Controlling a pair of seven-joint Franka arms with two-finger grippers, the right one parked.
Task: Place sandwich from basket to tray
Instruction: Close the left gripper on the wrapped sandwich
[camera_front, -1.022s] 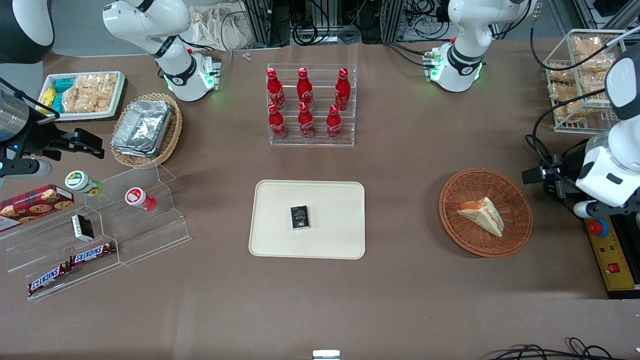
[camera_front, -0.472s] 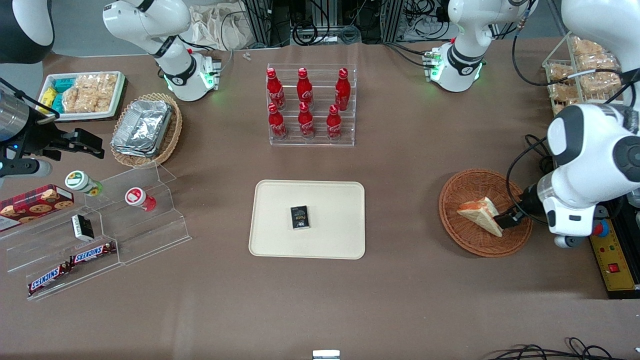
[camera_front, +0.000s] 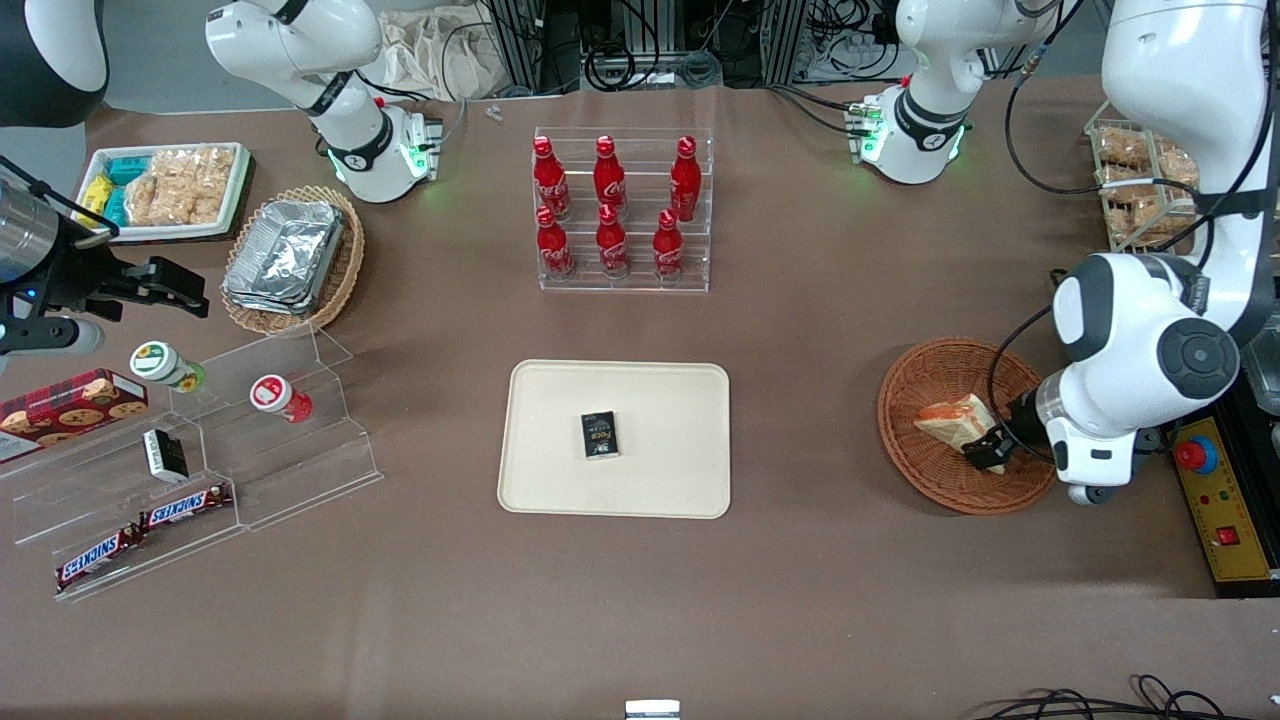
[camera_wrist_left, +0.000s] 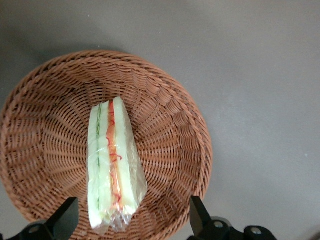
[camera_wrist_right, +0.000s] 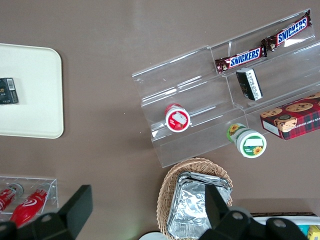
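Four items are entered, by descending size.

1. Counter (camera_front: 820, 600): brown surface, on which all other items are carried.

2. Tray (camera_front: 680, 480): cream, rectangular, rounded corners, low rim. It is set flat near the middle of the counter, well apart from the basket and toward the parked arm's end relative to it. One small black packet (camera_front: 600, 435) is borne on it; ample bare surface is seen around the packet.

3. Basket (camera_front: 925, 380): round, shallow, reddish-brown wicker, placed toward the working arm's end of the counter. The sandwich is contained in it.

4. Sandwich (camera_wrist_left: 112, 165): triangular wedge in clear wrap, resting on the basket floor with its layered edge turned upward, green and orange-red filling lines exposed. Not yet lifted.

Claw (camera_wrist_left: 132, 225): suspended just above the basket, fingers (camera_wrist_left: 62, 220) spread wide apart, nothing held. In the left wrist view the sandwich's long axis is seen to run roughly straight away from the claw, crosswise to the line joining the two fingertips, with its near end lying between them. A closing stroke would therefore be judged to meet the two broad bread faces, not the filling edge. A straight descent appears sufficient; the sandwich sits slightly nearer one finger, so minor centring may be warranted.
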